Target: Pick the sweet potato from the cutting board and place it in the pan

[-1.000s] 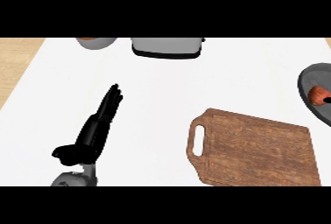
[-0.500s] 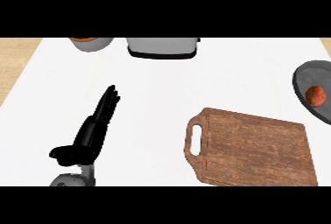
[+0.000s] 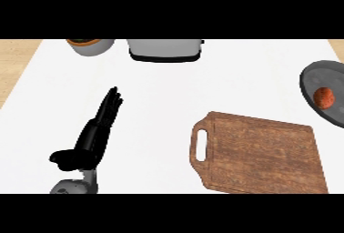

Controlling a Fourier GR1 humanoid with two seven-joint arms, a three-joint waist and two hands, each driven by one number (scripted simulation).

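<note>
My fingers (image 3: 111, 101) on the left hand (image 3: 94, 134) are straight and together, pointing up the white desk (image 3: 222, 82) with nothing between them, the thumb sticking out low at the left; this hand is resting at the lower left of the view, well apart from everything the task concerns. My right hand shows nowhere in the view, so I can say nothing of it. Moving outward to the right, the wooden cutting board (image 3: 262, 157) lies flat with its handle slot toward my left hand, and its top carries nothing. Farther right, at the edge of the view, the dark pan (image 3: 316, 82) is only partly in sight, and the sweet potato (image 3: 324, 97) lies inside it as a reddish-brown lump on the grey floor of the pan. Compared with a second ago, the whole scene has slid: the pan has moved further in from the right edge and the board sits a little more to the left, while my left hand has kept its pose. I judge this to be my head turning, not the things themselves moving. For the task, the sweet potato is off the board and in the pan, so I take the placing as done. At the far edge stand a grey toaster (image 3: 164, 50) and a bowl (image 3: 89, 45).
</note>
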